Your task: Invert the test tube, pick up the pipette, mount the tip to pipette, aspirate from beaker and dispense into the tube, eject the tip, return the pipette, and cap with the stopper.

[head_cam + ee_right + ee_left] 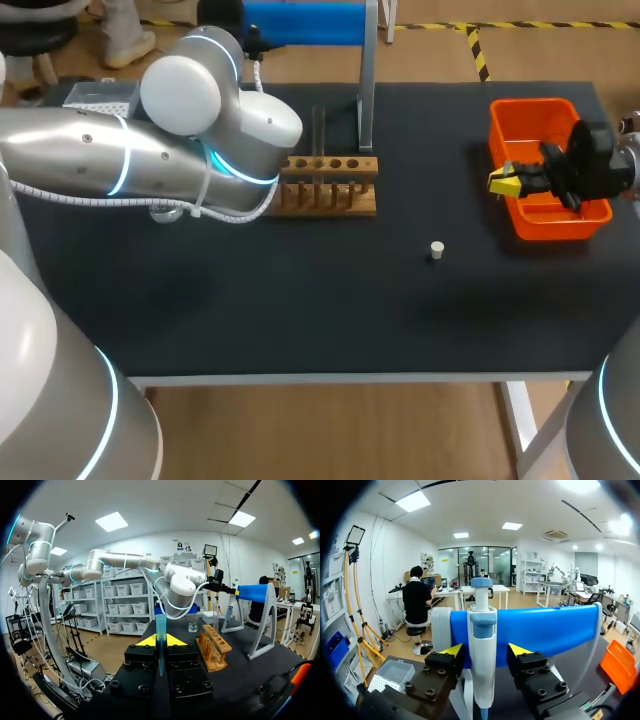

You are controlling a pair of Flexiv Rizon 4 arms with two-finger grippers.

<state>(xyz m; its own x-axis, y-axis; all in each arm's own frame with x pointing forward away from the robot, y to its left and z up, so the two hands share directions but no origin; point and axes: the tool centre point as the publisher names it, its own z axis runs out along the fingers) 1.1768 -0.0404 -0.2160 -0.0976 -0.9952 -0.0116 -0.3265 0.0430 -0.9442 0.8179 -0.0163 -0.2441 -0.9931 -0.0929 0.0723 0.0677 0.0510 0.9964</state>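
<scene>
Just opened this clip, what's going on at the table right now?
The left gripper is at the blue stand at the back of the table. Its fingers are open on either side of the hanging pipette, not yet clamped. The right gripper is shut on a pipette tip, held upright, by the orange bin on the table's right side. The wooden rack stands mid-table, and the white stopper sits loose on the table nearer the front edge, not yet used.

The head camera looked down from above and behind on the table (300, 300). The left wrist camera sat close to the pipette (482, 650), facing the blue stand (545, 630) (shared with both others); the right wrist's faced the test-tube rack (212, 652).
</scene>
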